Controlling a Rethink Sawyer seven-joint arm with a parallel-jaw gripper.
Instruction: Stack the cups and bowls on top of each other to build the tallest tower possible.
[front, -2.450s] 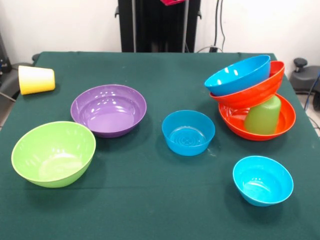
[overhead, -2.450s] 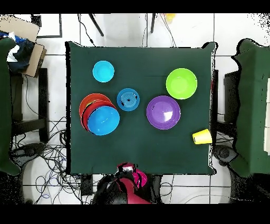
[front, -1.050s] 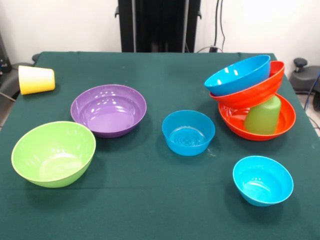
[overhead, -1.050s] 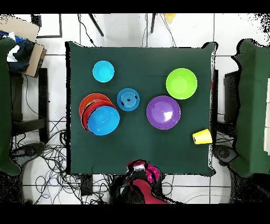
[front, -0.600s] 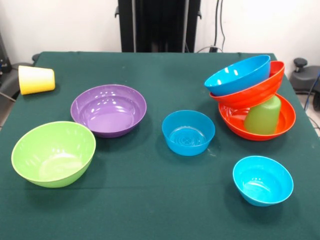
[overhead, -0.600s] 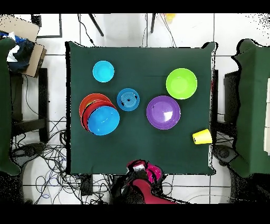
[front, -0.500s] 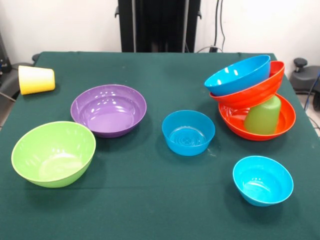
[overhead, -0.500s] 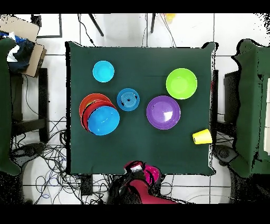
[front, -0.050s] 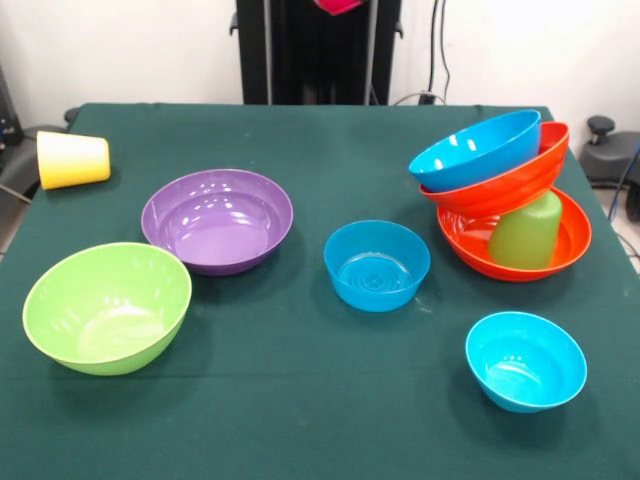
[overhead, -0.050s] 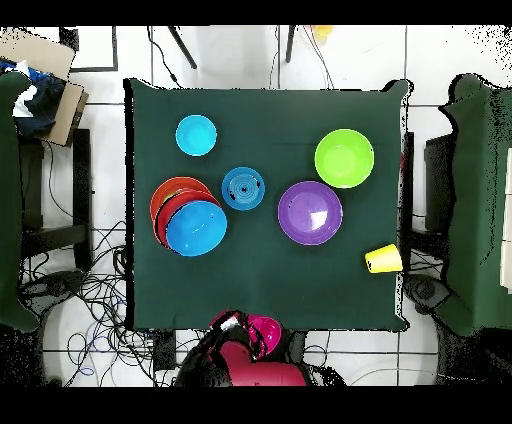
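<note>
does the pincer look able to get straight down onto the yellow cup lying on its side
Probably yes. The glossy yellow plastic cup lies alone near the table's edge, with nothing over or against it. The pincer sits drawn back past the table's edge, holding what looks like a pink-red piece, so it would need emptying first.

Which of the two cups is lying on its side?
The yellow cup, alone near the table's edge. The light green cup stands inverted in the lower orange bowl, propping up the tilted bowls above it.
</note>
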